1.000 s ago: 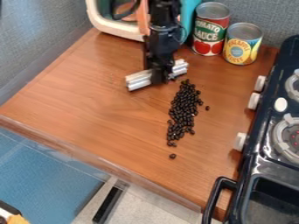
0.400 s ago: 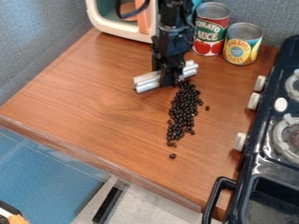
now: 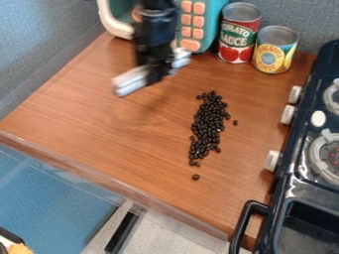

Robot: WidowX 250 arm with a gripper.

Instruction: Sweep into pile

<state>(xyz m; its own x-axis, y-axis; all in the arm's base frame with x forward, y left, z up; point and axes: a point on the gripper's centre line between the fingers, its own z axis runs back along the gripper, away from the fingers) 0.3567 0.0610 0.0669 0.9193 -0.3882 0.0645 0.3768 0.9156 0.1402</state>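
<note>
My gripper [image 3: 156,75] is over the back left part of the counter, shut on a silver-white bar [image 3: 132,81] that sticks out on both sides of it. Gripper and bar are blurred, up and to the left of the beans. Black beans [image 3: 209,120] lie in a long, narrow heap running from back to front on the wooden counter [image 3: 112,129]. One bean [image 3: 195,176] lies apart at the front end, and another [image 3: 235,122] lies just off the right side.
Two cans, a red one [image 3: 238,34] and a yellow one [image 3: 274,49], stand at the back. A teal toy microwave [image 3: 205,22] is behind the arm. A dark stove [image 3: 301,171] with knobs and a handle borders the right side; the counter's front edge [image 3: 99,181] drops off at lower left.
The gripper and bar first moved slightly right to the heap's back end, then swung up and left away from it. A few beans at that end have shifted a little left.
</note>
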